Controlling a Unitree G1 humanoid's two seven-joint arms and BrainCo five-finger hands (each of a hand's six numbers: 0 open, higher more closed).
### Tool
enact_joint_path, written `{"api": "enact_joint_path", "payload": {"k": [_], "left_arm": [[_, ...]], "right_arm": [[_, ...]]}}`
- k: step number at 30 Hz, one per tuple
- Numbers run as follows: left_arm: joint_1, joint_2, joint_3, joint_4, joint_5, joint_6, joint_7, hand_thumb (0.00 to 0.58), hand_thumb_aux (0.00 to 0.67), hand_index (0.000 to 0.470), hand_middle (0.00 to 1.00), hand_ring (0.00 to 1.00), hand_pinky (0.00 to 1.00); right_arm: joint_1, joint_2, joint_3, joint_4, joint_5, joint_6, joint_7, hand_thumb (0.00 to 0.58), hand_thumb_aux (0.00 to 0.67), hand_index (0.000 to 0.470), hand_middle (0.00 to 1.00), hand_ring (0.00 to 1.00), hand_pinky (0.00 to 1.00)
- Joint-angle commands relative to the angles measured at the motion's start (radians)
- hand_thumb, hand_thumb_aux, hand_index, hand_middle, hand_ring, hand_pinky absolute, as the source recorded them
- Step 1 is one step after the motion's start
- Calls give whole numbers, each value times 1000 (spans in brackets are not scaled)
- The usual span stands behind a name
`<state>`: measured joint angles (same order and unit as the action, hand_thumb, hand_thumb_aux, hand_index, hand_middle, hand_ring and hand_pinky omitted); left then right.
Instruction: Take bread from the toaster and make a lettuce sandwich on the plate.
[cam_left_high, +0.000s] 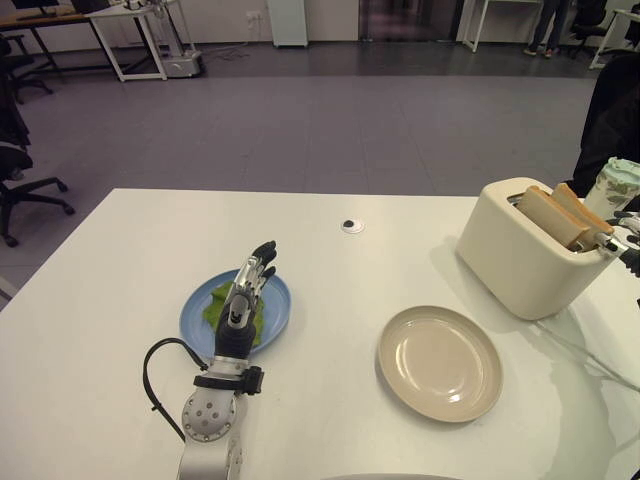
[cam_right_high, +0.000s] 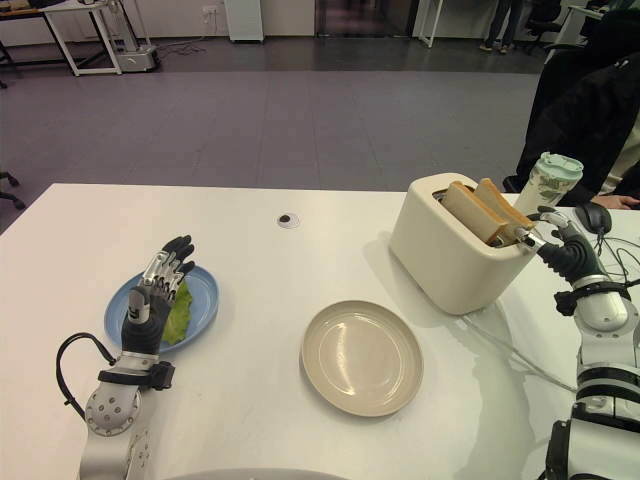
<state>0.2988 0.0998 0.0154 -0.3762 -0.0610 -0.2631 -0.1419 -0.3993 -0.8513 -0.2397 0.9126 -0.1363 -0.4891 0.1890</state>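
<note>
I am watching the left hand (cam_right_high: 155, 295) hanging over the round blue plate (cam_right_high: 203, 290) on the left side of the white table (cam_right_high: 262, 260), with its dark fingers stretched out and slightly spread, holding nothing. Under those fingers a leaf of green lettuce (cam_right_high: 181, 315) is lying on the blue plate; the fingertips are not touching it. Near the middle of the table, well apart from the blue plate, the round beige plate (cam_right_high: 362, 357) is sitting bare. Behind it and to the right, the cream-coloured rounded toaster (cam_right_high: 445, 255) is standing with two slices of golden-brown bread (cam_right_high: 478, 212) sticking up out of its slots, both leaning toward the left. The right hand (cam_right_high: 565, 255) is reaching in from the right edge, and its fingers (cam_right_high: 532, 238) are spread open beside the right-hand end of the nearer bread slice (cam_right_high: 470, 215), which is sitting in its slot. A white cable (cam_right_high: 515, 352) is running from the toaster across the table toward the right front. Just behind the right hand a pale, patterned cup with a green lid (cam_right_high: 552, 180) is standing near the table's far right edge. A small round black-and-white disc (cam_right_high: 288, 220) is lying flat on the table toward its far edge, between the two plates' positions.
</note>
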Motion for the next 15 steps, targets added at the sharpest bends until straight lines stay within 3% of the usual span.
{"api": "enact_joint_path", "payload": {"k": [1,6,8,11,13,14,15], "left_arm": [[9,6,5,-8,-6,8,-4,0,0,0,0,0,0],[15,3,4,-12,-3,8,-1,0,0,0,0,0,0],[18,0,2,-11,-1,5,1,0,0,0,0,0,0],[23,-1,2,-14,0,3,3,0,0,0,0,0,0],[28,-3,1,-17,1,2,4,0,0,0,0,0,0],[30,-3,1,-18,1,1,4,0,0,0,0,0,0],[32,-4,1,-20,2,1,5,0,0,0,0,0,0]], "right_arm": [[-3,11,25,-37,6,-11,15,413,310,217,0,0,0],[-22,48,63,-126,-3,12,22,377,273,192,0,0,0],[-41,50,76,-116,-12,25,18,398,294,206,0,0,0],[-58,40,83,-104,-16,47,6,485,399,280,0,0,0],[-69,32,85,-91,-16,56,-1,546,507,356,0,0,0],[-76,26,86,-78,-17,60,-4,572,594,417,0,0,0],[-83,22,88,-65,-18,62,-7,577,623,437,0,0,0]]}}
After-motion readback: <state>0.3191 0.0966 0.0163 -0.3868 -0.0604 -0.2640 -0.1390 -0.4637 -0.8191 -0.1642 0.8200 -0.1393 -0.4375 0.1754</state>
